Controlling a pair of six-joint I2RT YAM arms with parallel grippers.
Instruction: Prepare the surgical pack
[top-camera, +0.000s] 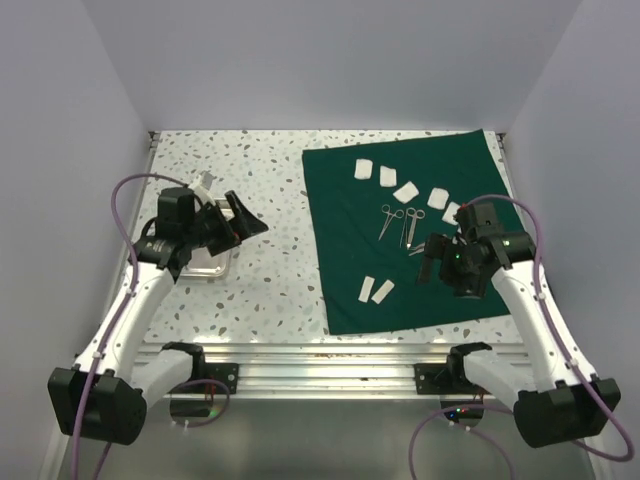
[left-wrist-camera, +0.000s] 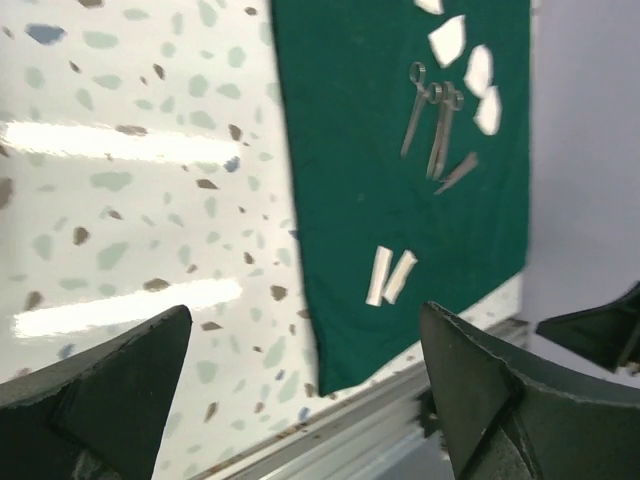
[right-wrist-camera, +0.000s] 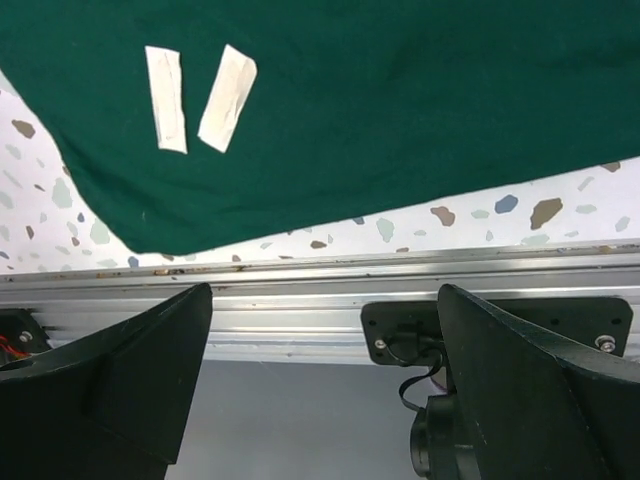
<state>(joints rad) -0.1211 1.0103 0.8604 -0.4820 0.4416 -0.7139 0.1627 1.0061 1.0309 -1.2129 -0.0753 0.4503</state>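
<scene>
Seen from above, the dark green drape (top-camera: 350, 250) lies flat on the right half of the bench (top-camera: 240, 160). A row of white gauze pieces (top-camera: 406, 191) crosses its far part, and two scissor-like instruments (top-camera: 398, 224) lie side by side at its middle. Two gauze strips (top-camera: 376, 290) lie closer to its near edge. The right gripper (top-camera: 428, 258) hangs over the drape just right of the instruments. The left gripper (top-camera: 240, 215) is over bare bench, left of the drape's edge, and the steel tray (top-camera: 215, 268) lies beneath that arm.

The left wrist view shows this gripper's fingers spread wide and empty. The drape lies ahead, with a slim pointed steel piece (left-wrist-camera: 457, 172) beside the instruments.

In the right wrist view the fingers also stand wide apart, holding nothing. They frame the drape's near edge, the two strips and the bench's metal rail (right-wrist-camera: 300, 300).
</scene>
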